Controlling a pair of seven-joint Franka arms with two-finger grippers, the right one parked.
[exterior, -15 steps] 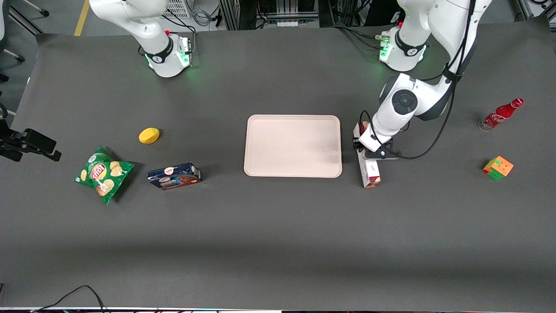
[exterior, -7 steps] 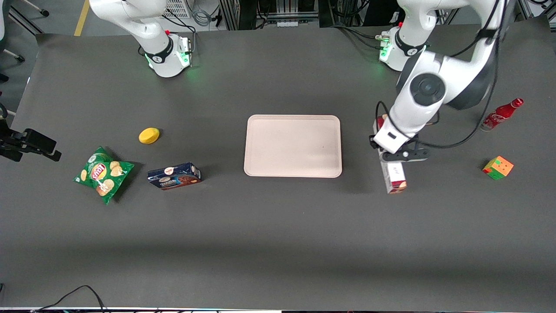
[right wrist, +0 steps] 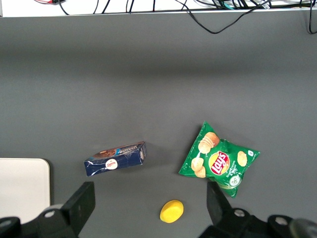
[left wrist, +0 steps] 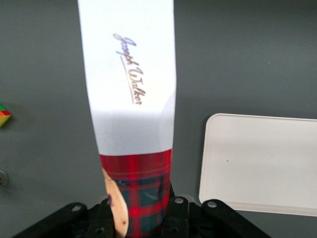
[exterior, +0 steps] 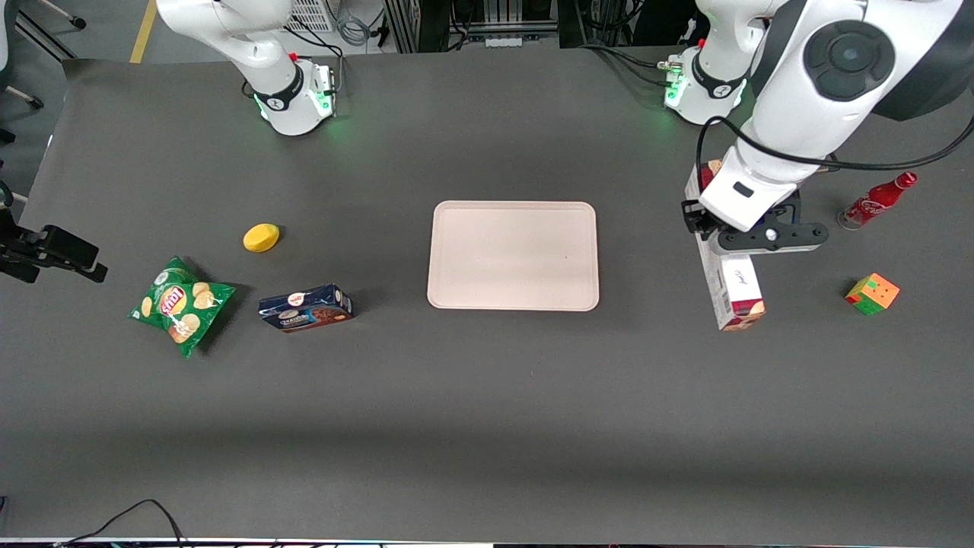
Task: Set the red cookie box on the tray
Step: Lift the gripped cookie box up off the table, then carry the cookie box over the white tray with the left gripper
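the left arm's gripper (exterior: 742,240) holds the red cookie box (exterior: 732,285) lifted above the dark table (exterior: 487,426), its fingers (left wrist: 176,218) closed on the carton's two long sides near the tartan end. in the front view the box hangs clear of the tray (exterior: 514,255), off toward the working arm's end of the table, its white panel up and one end pointing toward the front camera. the tray lies flat with nothing on it.

the left wrist view adds what the front view cannot resolve: a script signature on the white panel, red plaid where the fingers grip, and a corner of the tray (left wrist: 260,163) on the table below. a sliver of the colour cube (left wrist: 4,113) shows at that picture's edge.

the front view alone shows the cube (exterior: 872,293) whole and a red soda bottle (exterior: 876,199) farther from the camera, both toward the working arm's end.

the right wrist view covers the parked arm's end: a dark blue cookie box (right wrist: 115,158), a green lay's chip bag (right wrist: 218,159) and a yellow lemon-shaped object (right wrist: 172,210), with an edge of the tray (right wrist: 25,188).
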